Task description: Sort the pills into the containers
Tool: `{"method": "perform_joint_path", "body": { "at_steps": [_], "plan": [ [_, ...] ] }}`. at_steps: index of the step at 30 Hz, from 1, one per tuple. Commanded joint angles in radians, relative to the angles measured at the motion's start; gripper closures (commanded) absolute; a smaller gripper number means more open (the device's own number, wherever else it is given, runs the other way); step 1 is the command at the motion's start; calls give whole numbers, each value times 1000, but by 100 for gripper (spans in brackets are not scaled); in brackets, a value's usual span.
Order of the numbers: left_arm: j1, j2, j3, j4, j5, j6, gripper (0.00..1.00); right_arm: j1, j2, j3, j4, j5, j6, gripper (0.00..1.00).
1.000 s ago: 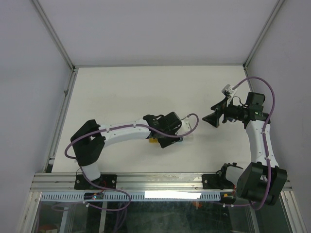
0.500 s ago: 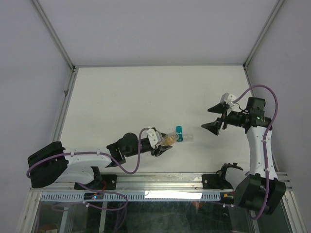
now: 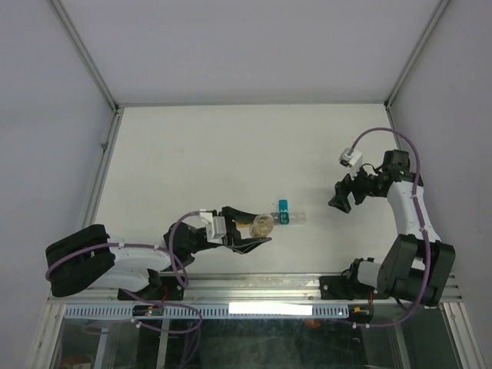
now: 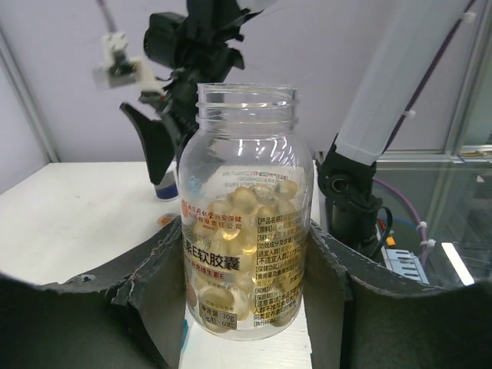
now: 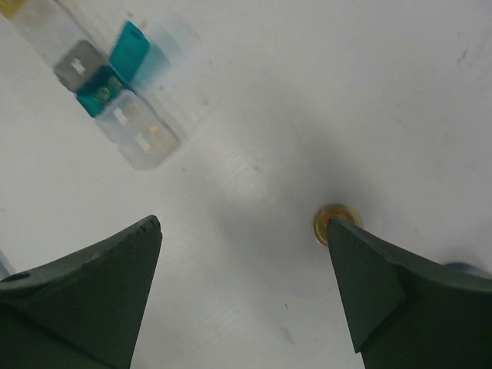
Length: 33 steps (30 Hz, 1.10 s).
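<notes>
My left gripper (image 3: 255,231) is shut on a clear, uncapped bottle (image 3: 263,224) of yellow softgel pills, held upright high over the table's near middle. In the left wrist view the bottle (image 4: 246,207) fills the gap between both fingers. A short row of tiny pill boxes lies just right of it: a teal one (image 3: 284,207) with its lid open and clear ones (image 3: 297,217). In the right wrist view they sit at the top left: teal (image 5: 100,92), clear (image 5: 142,134), greyish (image 5: 77,61), a yellow corner (image 5: 9,6). My right gripper (image 3: 340,197) is open and empty (image 5: 243,224), right of the boxes.
A loose round yellow-orange pill (image 5: 334,221) lies on the table at my right fingertip, also seen far off in the left wrist view (image 4: 165,221). A small white object with a dark blue top (image 4: 164,187) stands behind it. Metal frame rails edge the table.
My left arm has risen with the bottle, uncovering the pill boxes, and the bottle now stands upright. My right wrist has swung and lowered slightly.
</notes>
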Motion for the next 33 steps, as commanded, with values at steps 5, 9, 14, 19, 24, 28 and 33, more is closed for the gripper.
{"method": "perform_joint_path", "body": {
  "at_steps": [5, 9, 14, 19, 24, 28, 33],
  "plan": [
    [-4, -120, 14, -37, 59, -74, 100, 117, 147, 77, 171, 497, 211, 9],
    [-4, -205, 55, -226, 40, -83, 99, 140, 260, 120, 186, 577, 249, 14],
    [-4, -236, 68, -323, 31, -73, 99, 154, 361, 164, 170, 605, 271, 24],
    [-4, -222, 67, -327, 37, -71, 100, 179, 411, 156, 195, 643, 279, 28],
    [-4, -192, 65, -331, 47, -80, 100, 188, 457, 167, 203, 676, 288, 34],
    [-4, -169, 65, -318, 53, -86, 100, 191, 464, 162, 202, 692, 292, 41],
    [-5, -143, 71, -312, 61, -94, 100, 194, 465, 159, 196, 700, 296, 54]
  ]
}}
